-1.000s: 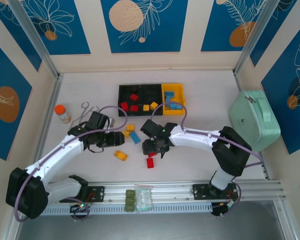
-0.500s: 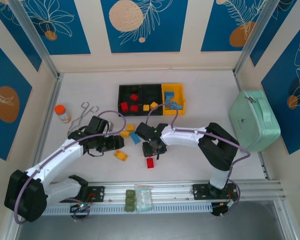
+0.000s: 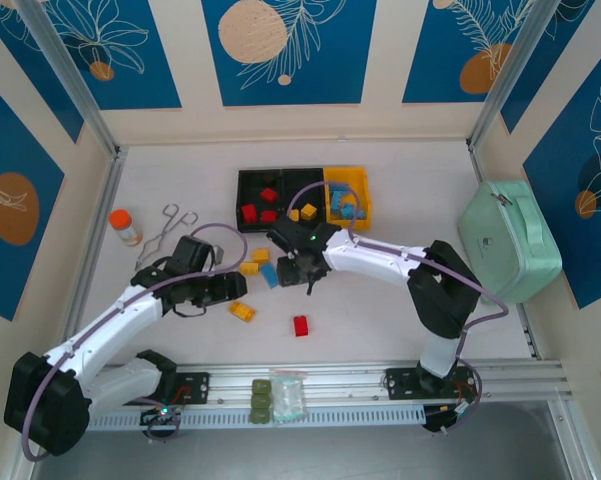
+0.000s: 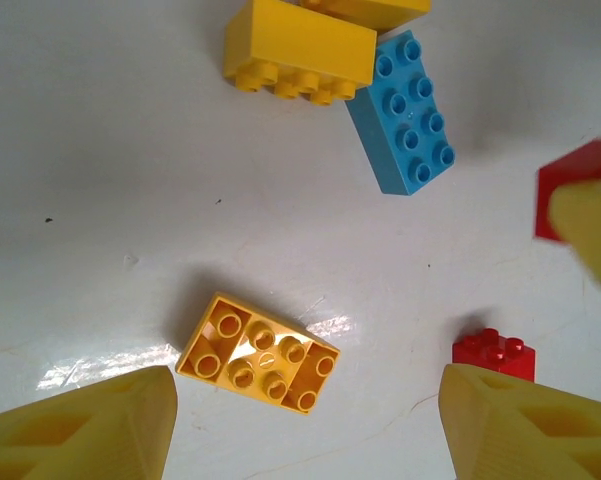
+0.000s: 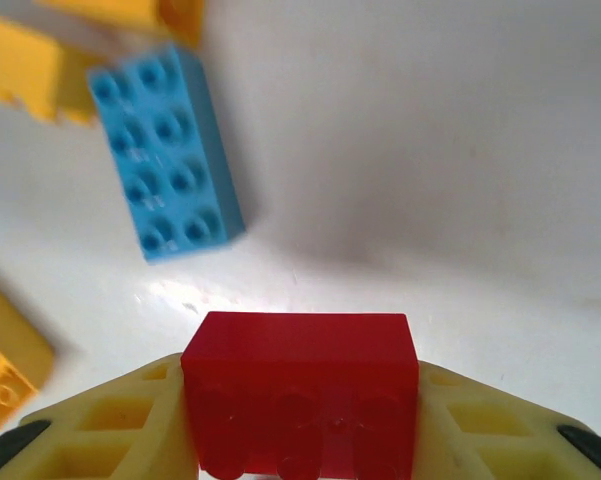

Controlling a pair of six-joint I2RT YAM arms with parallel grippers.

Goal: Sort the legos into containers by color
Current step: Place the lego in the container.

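**Principal hazard, the arms.** The right gripper [image 3: 298, 268], jaws clamped on a red brick [image 5: 300, 375], hangs between the loose bricks and the bins [image 3: 283, 172]. It is near the left gripper [image 4: 305, 440], whose jaws stand open and empty above an upturned yellow brick [image 4: 258, 352]. A careless path for either arm could bring the two together.

**Lesser hazard, the grip.** The red brick is pinched on smooth faces and might slip. It might also land in the middle bin, which holds yellow, instead of the left bin, which holds red.

**Setting.** Cream walls with blue leaf-print panels enclose a glossy white table [image 3: 380, 320]. A mint case [image 3: 510, 240] stands at right. A blue brick [image 4: 410, 115] and a small red brick [image 4: 493, 355] lie loose.
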